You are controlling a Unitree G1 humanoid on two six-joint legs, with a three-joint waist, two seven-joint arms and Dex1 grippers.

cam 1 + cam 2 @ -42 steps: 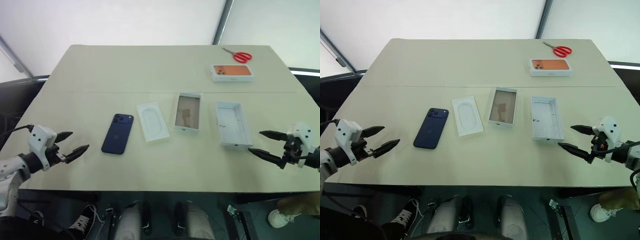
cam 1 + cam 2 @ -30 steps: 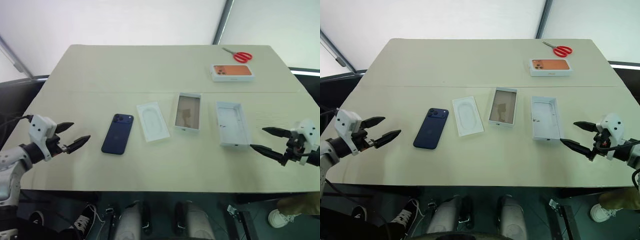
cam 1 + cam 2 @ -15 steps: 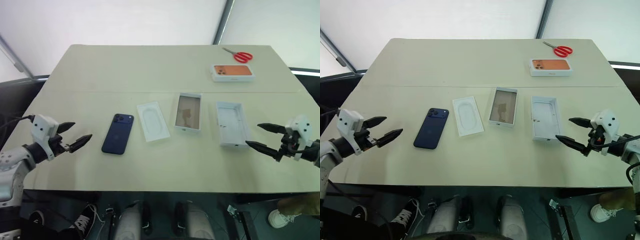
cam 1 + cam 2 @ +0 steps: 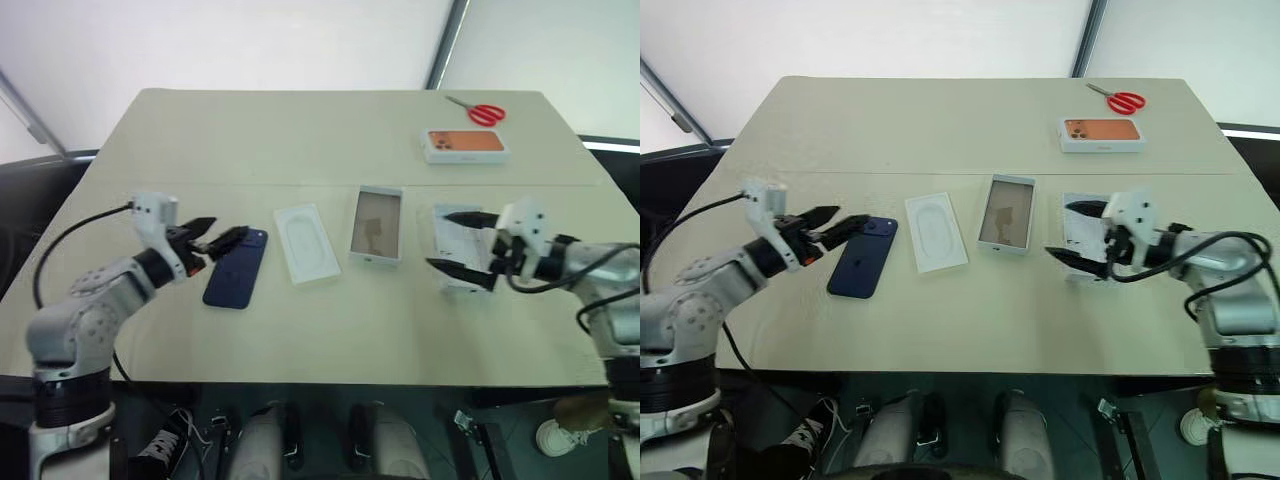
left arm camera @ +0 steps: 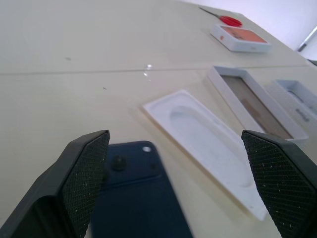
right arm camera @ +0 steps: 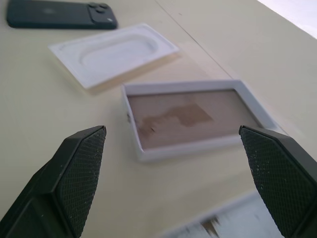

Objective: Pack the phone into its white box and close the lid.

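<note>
While the left hand (image 4: 215, 241) hangs spread wide just short of the phone (image 4: 236, 268), its long edges should be straddled squarely; the right hand (image 4: 458, 243), likewise spread, is poised over the lid (image 4: 466, 248).

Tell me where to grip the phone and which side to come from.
Probably across its two long edges near the middle, coming down from above with the left hand. The phone lies flat, back up, on the table, leaving only thin side edges to pinch.
</note>
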